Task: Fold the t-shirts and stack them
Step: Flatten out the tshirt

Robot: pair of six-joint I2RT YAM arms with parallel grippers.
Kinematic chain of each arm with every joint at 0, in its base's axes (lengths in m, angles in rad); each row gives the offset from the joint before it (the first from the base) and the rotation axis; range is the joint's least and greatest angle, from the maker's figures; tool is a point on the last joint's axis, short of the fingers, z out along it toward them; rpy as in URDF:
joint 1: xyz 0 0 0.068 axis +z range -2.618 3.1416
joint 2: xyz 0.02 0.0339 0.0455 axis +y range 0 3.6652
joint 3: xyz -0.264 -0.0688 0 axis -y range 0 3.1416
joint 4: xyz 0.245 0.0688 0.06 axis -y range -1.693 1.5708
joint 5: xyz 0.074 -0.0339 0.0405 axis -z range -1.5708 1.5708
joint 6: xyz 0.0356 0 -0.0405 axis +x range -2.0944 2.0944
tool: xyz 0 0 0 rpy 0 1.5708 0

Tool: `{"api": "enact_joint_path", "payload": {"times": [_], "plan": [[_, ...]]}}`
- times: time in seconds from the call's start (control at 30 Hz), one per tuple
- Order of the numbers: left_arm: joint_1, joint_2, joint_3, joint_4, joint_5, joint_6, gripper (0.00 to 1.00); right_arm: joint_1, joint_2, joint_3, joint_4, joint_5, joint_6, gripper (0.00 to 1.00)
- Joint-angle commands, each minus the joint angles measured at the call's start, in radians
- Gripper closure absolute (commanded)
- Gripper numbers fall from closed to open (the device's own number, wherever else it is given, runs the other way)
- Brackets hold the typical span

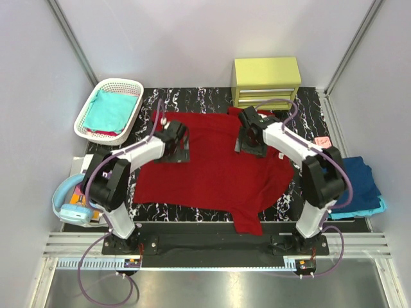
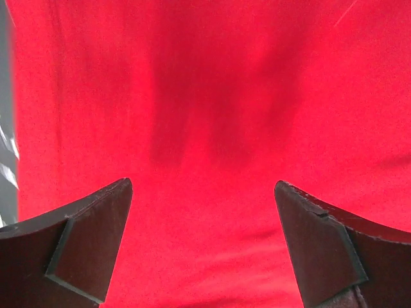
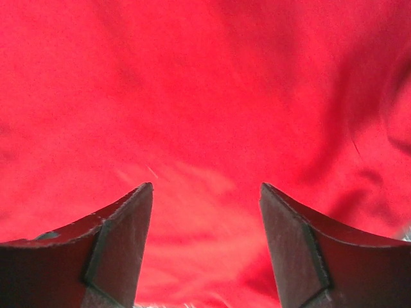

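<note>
Two arms rise from the near edge of the tabletop (image 1: 302,102), a black slab veined in white. At the near left corner lies a pair of light blue headphones (image 1: 70,205).

Just beyond the bases, the dark red t-shirt (image 1: 212,167) is spread wide across the middle of the tabletop. One sleeve points toward the near edge, and the cloth is more rumpled on its right side.

To the right, well apart from it, a navy t-shirt (image 1: 356,176) lies folded on a light blue t-shirt (image 1: 376,206) at the tabletop's edge. A small pink block (image 1: 323,141) lies a little farther back.

The left arm (image 1: 138,154) reaches over the red shirt's far left part. In its wrist view the jaws stand wide apart with nothing between them. Red cloth fills the view beneath, and a sliver of tabletop shows at the left edge.

The right arm (image 1: 289,144) reaches over the shirt's far right part. Its jaws are likewise released and hold nothing, and the creased red cloth lies below them. Whether either pair touches the cloth cannot be told.

At the far left stands a white lattice basket (image 1: 119,82) with a teal t-shirt (image 1: 109,109) inside and a strip of red cloth showing at its near side. At the far middle, touching the back wall, stands a small yellow-green drawer unit (image 1: 266,80).
</note>
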Motion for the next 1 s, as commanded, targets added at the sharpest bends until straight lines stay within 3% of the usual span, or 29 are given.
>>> {"api": "enact_joint_path", "payload": {"times": [0.0,0.07,0.27,0.37,0.77,0.97], "plan": [[-0.003,-0.144,-0.103,0.026,-0.034,-0.03,0.01,-0.029,0.134,0.198,0.039,0.053,-0.016,0.28],[-0.007,-0.187,-0.126,0.026,-0.032,-0.027,0.01,-0.049,0.189,0.245,0.038,0.026,-0.013,0.35],[-0.021,-0.218,-0.128,-0.023,-0.022,-0.027,0.01,-0.071,0.372,0.366,0.022,0.033,-0.014,0.43],[-0.029,-0.215,-0.131,-0.036,-0.008,-0.027,0.01,-0.086,0.424,0.389,0.013,0.028,-0.011,0.54],[-0.058,-0.173,-0.129,-0.092,0.03,-0.03,0.01,-0.167,0.505,0.411,-0.022,0.025,0.024,0.8],[-0.098,-0.159,-0.17,-0.095,0.052,-0.053,0.01,-0.203,0.53,0.42,-0.047,0.038,0.027,0.84]]}}
